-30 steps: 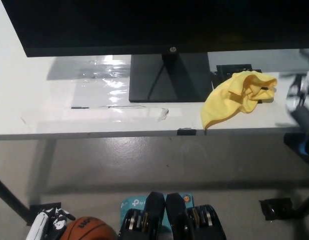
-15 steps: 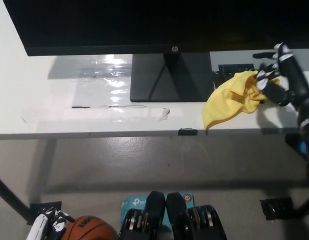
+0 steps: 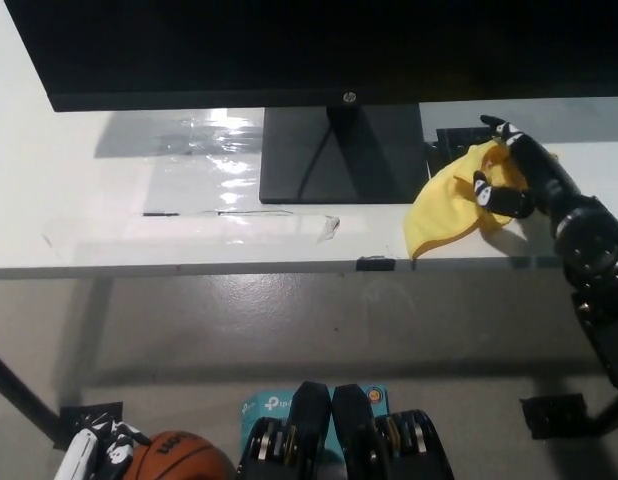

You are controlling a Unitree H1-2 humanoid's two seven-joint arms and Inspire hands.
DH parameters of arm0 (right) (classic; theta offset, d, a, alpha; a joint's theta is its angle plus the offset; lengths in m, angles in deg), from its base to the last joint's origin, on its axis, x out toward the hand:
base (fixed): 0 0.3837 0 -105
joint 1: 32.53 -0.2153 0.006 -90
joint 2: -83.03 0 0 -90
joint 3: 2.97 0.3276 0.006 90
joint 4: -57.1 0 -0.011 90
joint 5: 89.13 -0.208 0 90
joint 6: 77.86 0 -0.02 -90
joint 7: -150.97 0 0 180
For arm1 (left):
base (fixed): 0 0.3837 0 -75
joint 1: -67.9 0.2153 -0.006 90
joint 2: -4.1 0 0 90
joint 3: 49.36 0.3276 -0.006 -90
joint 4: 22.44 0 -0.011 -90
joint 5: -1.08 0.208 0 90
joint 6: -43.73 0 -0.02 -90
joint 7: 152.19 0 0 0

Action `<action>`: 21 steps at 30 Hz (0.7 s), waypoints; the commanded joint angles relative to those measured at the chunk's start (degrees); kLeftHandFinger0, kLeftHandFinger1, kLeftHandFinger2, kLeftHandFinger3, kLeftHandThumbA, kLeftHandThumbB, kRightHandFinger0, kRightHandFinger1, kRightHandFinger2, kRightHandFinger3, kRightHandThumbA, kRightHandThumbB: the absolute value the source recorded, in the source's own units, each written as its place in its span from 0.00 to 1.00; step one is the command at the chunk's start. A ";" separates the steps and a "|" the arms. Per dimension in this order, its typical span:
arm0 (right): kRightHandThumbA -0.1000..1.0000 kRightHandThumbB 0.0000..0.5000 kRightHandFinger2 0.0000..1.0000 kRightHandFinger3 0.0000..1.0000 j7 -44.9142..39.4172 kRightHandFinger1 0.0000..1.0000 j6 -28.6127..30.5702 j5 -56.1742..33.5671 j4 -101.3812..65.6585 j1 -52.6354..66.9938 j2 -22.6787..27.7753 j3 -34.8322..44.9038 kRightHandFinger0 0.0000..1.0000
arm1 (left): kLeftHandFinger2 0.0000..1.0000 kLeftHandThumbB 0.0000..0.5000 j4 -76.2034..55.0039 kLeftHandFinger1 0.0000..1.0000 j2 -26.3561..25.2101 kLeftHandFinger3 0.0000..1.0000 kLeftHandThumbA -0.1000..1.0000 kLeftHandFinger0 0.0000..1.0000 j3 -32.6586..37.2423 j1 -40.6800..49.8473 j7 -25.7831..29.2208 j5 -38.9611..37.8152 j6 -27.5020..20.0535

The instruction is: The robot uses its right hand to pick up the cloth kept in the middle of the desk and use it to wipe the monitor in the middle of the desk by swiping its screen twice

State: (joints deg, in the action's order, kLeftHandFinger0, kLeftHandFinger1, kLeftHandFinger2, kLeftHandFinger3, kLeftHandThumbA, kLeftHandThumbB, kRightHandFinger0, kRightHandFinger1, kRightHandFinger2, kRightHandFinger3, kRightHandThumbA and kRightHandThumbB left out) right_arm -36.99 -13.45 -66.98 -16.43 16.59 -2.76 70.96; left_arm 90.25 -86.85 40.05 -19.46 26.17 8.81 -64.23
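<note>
The yellow cloth (image 3: 444, 205) lies crumpled on the white desk (image 3: 139, 215), right of the monitor's black stand (image 3: 334, 155). The wide black monitor (image 3: 239, 45) fills the top of the head view. My black right hand (image 3: 509, 172) comes in from the right and reaches over the cloth's upper right part, fingers spread and curving down toward the folds. That part of the cloth is hidden under the hand, and the cloth still lies flat on the desk. My white left hand (image 3: 81, 455) hangs low at the bottom left, below desk level.
A small black object (image 3: 457, 138) sits behind the cloth by the stand. Strips of clear tape (image 3: 229, 215) shine on the desk left of the stand. An orange basketball (image 3: 179, 460) lies on the floor at the bottom left. The desk's front edge (image 3: 289, 268) crosses the picture.
My right hand has come in from the far right edge, swung left and settled down onto the cloth's right side. The cloth's left part keeps its shape and place.
</note>
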 commanded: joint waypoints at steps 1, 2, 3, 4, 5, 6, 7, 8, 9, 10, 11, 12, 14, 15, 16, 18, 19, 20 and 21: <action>0.54 0.80 1.00 1.00 0.71 1.00 -1.34 7.18 -1.24 -4.82 -0.96 -1.79 1.00 | 0.00 1.00 -1.02 0.00 -0.70 0.00 0.68 0.00 -0.01 0.22 0.51 0.65 -2.28; 0.56 0.81 1.00 1.00 0.82 1.00 -1.34 8.18 -1.36 -4.96 -0.61 -3.00 1.00 | 0.00 1.00 -1.30 0.00 -0.78 0.00 0.68 0.00 0.08 0.31 0.49 0.94 -2.27; 0.56 0.81 1.00 1.00 0.70 1.00 -1.34 8.36 -1.54 -4.68 -0.58 -2.84 1.00 | 0.00 1.00 -1.36 0.00 -0.75 0.00 0.68 0.00 0.14 0.40 0.43 1.01 -2.23; 0.56 0.83 1.00 1.00 0.58 1.00 -1.34 9.88 -1.23 -4.60 -0.05 -4.26 1.00 | 0.00 1.00 -1.33 0.00 -0.73 0.00 0.68 0.00 0.21 0.49 -0.05 0.56 -2.33; 0.58 0.85 1.00 1.00 0.36 1.00 -1.34 10.75 -0.86 -4.61 -0.08 -4.53 1.00 | 0.00 1.00 -1.04 0.00 -0.70 0.00 0.68 0.00 0.15 0.38 -0.28 0.17 -2.40; 0.59 0.86 1.00 1.00 0.99 1.00 -1.34 10.78 -0.19 -4.59 0.03 -5.00 1.00 | 0.00 1.00 -0.95 0.00 -0.68 0.00 0.68 0.00 0.12 0.36 -0.27 0.10 -2.65; 0.60 0.91 1.00 1.00 1.31 1.00 -1.34 11.91 0.48 -4.43 0.07 -5.51 1.00 | 0.00 1.00 -0.87 0.00 -0.74 0.00 0.68 0.00 0.19 0.33 -0.18 0.39 -2.60; 0.61 0.93 1.00 1.00 1.40 1.00 -1.34 12.47 0.75 -4.36 0.06 -5.69 1.00 | 0.00 1.00 -0.84 0.00 -0.77 0.00 0.68 0.00 0.22 0.32 -0.15 0.51 -2.57; 0.73 0.99 1.00 1.00 -0.25 1.00 -1.34 15.61 1.52 -4.65 0.76 -7.00 1.00 | 0.00 1.00 -0.99 0.00 -0.82 0.00 0.69 0.00 0.24 -0.19 -0.40 0.37 -2.10; 0.74 1.00 1.00 1.00 -1.32 1.00 -1.34 17.16 1.86 -4.67 1.18 -7.91 1.00 | 0.00 1.00 -0.98 0.00 -0.86 0.00 0.69 0.00 0.29 -0.25 -0.39 0.50 -2.09; 0.73 1.00 1.00 1.00 -2.11 1.00 -1.34 18.12 2.26 -4.49 1.46 -8.57 1.00 | 0.00 1.00 -1.43 0.00 -0.86 0.00 0.69 0.00 0.29 -0.14 -0.60 0.39 -1.37; 0.73 1.00 1.00 1.00 -3.49 1.00 -1.34 19.11 2.67 -4.52 1.75 -8.97 1.00 | 0.00 1.00 -1.58 0.00 -0.88 0.00 0.70 0.00 0.29 -0.31 -0.61 0.40 -1.48; 0.71 1.00 1.00 1.00 -4.70 1.00 -1.34 20.33 3.13 -4.48 1.57 -8.54 1.00 | 0.00 1.00 -1.88 0.00 -1.04 0.00 0.70 0.00 0.18 -0.62 -0.92 0.10 -1.18; 0.74 1.00 1.00 1.00 -6.20 1.00 -1.34 21.95 3.64 -3.62 1.72 -7.79 1.00 | 0.00 1.00 -2.04 0.00 -1.08 0.00 0.70 0.00 0.05 -0.74 -1.34 -0.55 -1.03; 0.74 1.00 1.00 1.00 -7.36 1.00 -1.34 22.84 3.45 -3.24 1.76 -7.30 1.00 | 0.00 1.00 -2.03 0.00 -1.15 0.00 0.70 0.00 0.05 -0.81 -1.37 -0.57 -1.27; 0.76 1.00 1.00 1.00 -7.90 1.00 -1.34 26.01 3.96 -2.70 2.53 -8.20 1.00 | 0.00 1.00 -2.28 0.00 -1.12 0.00 0.71 0.00 0.05 -0.98 -1.70 -0.84 -0.59; 0.78 1.00 1.00 1.00 -8.48 1.00 -1.34 27.08 4.27 -2.43 2.94 -8.41 1.00 | 0.00 1.00 -1.92 0.00 -0.97 0.00 0.70 0.00 0.02 -1.26 -1.95 -1.27 -0.82; 0.80 1.00 1.00 1.00 -10.07 1.00 -1.34 28.47 4.09 -2.21 3.50 -9.01 1.00 | 0.00 1.00 -1.95 0.00 -1.07 0.00 0.70 0.00 -0.02 -1.28 -2.20 -1.47 -0.91; 0.79 1.00 1.00 1.00 -10.46 1.00 -1.34 28.91 4.23 -2.15 3.80 -9.41 1.00 | 0.00 1.00 -2.08 0.00 -1.03 0.00 0.70 0.00 -0.09 -1.23 -2.29 -1.61 -0.72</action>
State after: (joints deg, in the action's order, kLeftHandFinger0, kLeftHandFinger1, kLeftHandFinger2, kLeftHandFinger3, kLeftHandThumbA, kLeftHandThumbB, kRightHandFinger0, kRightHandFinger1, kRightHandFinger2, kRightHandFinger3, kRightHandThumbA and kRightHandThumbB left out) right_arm -42.65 -13.72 -46.38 -12.12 15.23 -1.38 62.37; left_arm 89.84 -86.85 40.04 -19.95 25.30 8.77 -64.37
